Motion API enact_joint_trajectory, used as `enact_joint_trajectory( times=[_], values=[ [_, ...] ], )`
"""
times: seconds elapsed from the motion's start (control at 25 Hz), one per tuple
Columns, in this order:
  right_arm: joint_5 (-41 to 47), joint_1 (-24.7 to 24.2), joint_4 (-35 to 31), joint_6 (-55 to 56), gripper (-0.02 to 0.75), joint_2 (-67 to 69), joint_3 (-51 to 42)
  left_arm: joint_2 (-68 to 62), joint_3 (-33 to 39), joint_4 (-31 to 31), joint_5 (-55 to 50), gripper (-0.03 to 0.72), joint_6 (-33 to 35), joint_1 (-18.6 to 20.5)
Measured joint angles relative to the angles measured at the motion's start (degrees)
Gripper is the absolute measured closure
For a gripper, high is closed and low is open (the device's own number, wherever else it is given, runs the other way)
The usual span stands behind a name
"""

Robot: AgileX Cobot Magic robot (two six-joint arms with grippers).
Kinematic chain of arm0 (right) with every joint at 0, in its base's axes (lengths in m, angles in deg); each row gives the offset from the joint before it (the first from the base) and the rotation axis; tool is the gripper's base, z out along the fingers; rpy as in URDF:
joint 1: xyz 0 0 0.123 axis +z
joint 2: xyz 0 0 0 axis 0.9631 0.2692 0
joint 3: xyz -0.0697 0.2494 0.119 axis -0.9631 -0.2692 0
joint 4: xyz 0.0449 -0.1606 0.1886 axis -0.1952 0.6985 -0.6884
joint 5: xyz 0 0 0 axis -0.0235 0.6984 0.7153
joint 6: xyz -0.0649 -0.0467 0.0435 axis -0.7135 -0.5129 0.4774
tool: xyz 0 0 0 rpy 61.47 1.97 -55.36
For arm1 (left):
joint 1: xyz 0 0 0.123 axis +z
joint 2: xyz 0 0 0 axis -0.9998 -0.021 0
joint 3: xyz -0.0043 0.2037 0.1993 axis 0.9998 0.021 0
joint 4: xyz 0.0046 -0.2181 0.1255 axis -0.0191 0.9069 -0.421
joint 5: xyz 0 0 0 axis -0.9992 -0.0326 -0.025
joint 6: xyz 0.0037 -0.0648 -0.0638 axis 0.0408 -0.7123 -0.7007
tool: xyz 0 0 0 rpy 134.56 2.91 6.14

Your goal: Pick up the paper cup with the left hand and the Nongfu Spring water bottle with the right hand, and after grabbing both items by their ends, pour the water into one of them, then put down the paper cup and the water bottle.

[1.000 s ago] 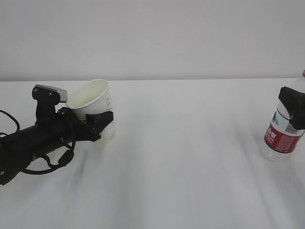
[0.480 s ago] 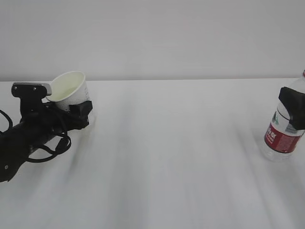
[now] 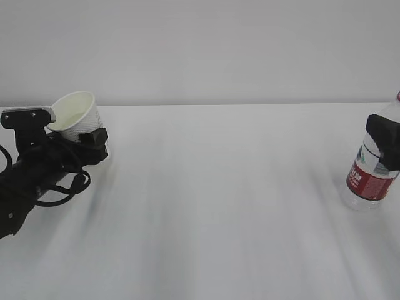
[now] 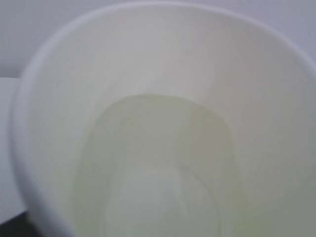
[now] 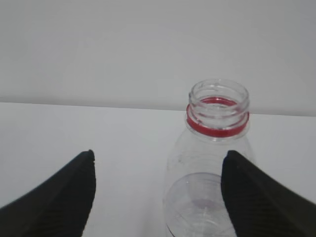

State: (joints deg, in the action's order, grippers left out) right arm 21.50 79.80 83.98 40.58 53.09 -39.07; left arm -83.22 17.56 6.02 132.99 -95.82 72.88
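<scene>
We see a wide white table (image 3: 219,206) running back to a pale grey wall (image 3: 200,44).

On our left side of the exterior view lies the left hand (image 3: 84,140), a bulky black arm with looping black cables (image 3: 59,187) and a light grey block (image 3: 28,116) on top. Its two black fingers are clenched around the paper cup (image 3: 74,115), which sits tilted at the far left of the table, its mouth turned up and toward the camera. The left wrist view is filled almost wholly by the paper cup's (image 4: 163,123) cream inside; a faint curved line shows low in it, and we cannot tell from this whether that is liquid.

At the far right edge stands the Nongfu Spring water bottle (image 3: 373,178), upright on the table, well apart from the cup. The right hand (image 3: 384,140), a small black block, sits against the bottle's upper part. In the right wrist view the right hand (image 5: 158,190) shows its two black fingers (image 5: 59,197) spread wide, the left one clearly away from the bottle (image 5: 210,192) and the right one overlapping its edge, so we read it as released. The bottle's mouth is uncapped, with a red neck ring (image 5: 217,126) below it.
</scene>
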Motion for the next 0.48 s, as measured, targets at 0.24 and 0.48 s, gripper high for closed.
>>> enact_joint_trajectory(
  times=[0.24, 0.48],
  values=[
    [0.0, 0.0, 0.0, 0.0, 0.141, 0.0, 0.0, -2.3, 0.0, 0.0, 0.0, 0.202, 0.0, 0.0],
    [0.0, 0.0, 0.0, 0.0, 0.142, 0.0, 0.0, -3.0, 0.0, -0.2, 0.0, 0.205, 0.0, 0.0]
  ],
)
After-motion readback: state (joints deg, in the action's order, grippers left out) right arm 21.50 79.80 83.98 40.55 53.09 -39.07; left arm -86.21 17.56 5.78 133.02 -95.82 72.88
